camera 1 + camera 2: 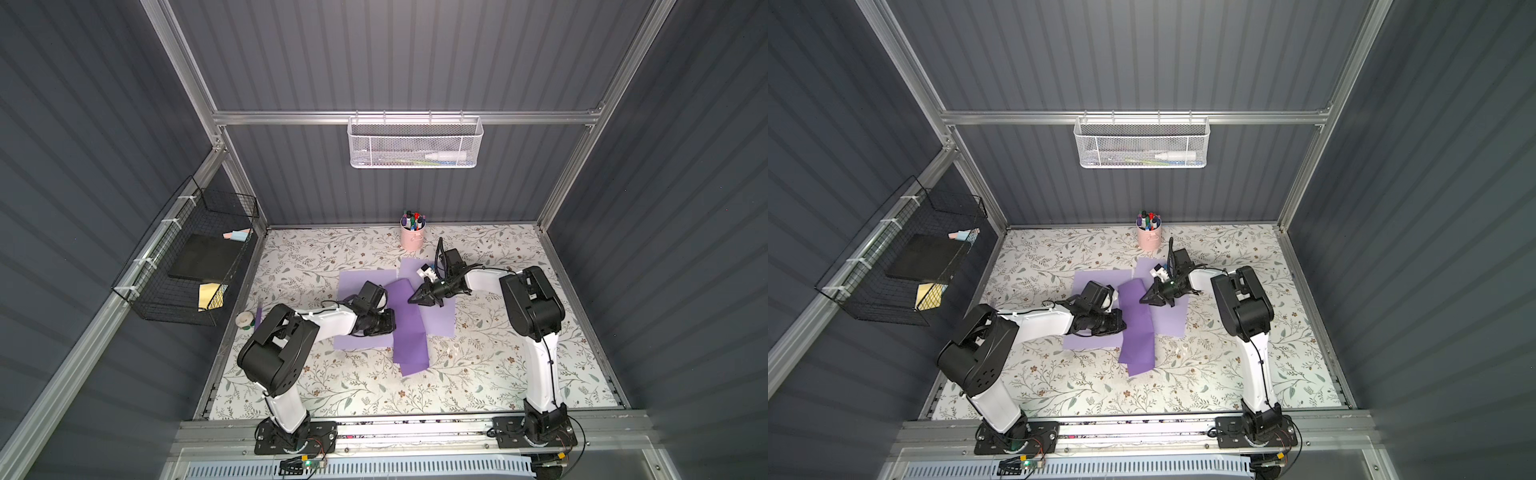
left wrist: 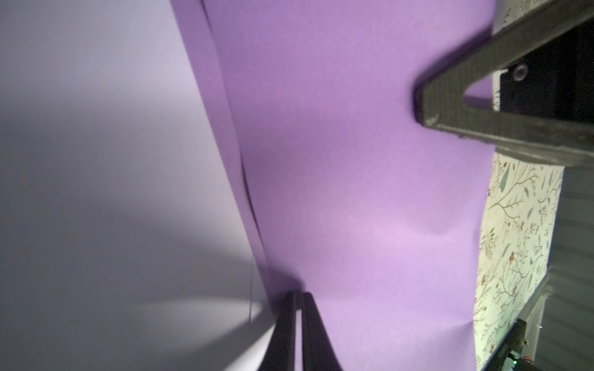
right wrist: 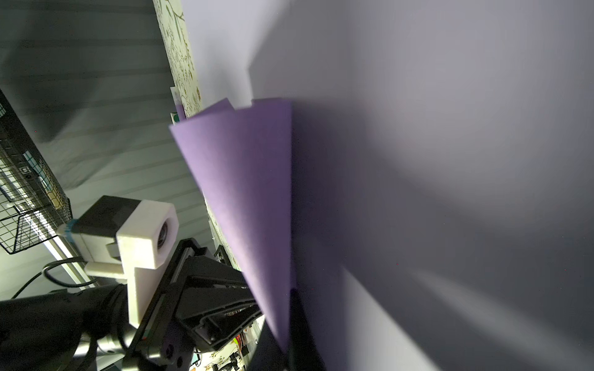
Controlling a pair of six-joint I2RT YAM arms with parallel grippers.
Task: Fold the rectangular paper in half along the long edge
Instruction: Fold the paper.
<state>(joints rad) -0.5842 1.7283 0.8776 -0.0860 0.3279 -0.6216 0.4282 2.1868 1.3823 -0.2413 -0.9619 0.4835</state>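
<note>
— On the floral-print table (image 1: 332, 386), where is the task's sheet lying?
— A long, half-folded strip of deep purple paper (image 1: 409, 332) is lying across two pale lavender sheets (image 1: 359, 282), running from far to near. Its near end is reaching onto the bare print, with a lower layer peeking out beneath it.
— And the right end effector (image 1: 412, 300)?
— Its jaws are pressing together on the far end of the purple paper. In the right wrist view that end is narrowing down into them and standing off the pale sheet, casting a shadow.
— What is the left end effector (image 1: 390, 321) doing?
— It is sitting low at the strip's left edge. In the left wrist view its fingers (image 2: 286, 321) are showing only a thin slit between them, just beside the paper's edge. I cannot tell whether any paper is lying in that slit.
— Anything else nearby?
— A pink metal cup of markers (image 1: 412, 239) is standing well behind, near the back wall.
</note>
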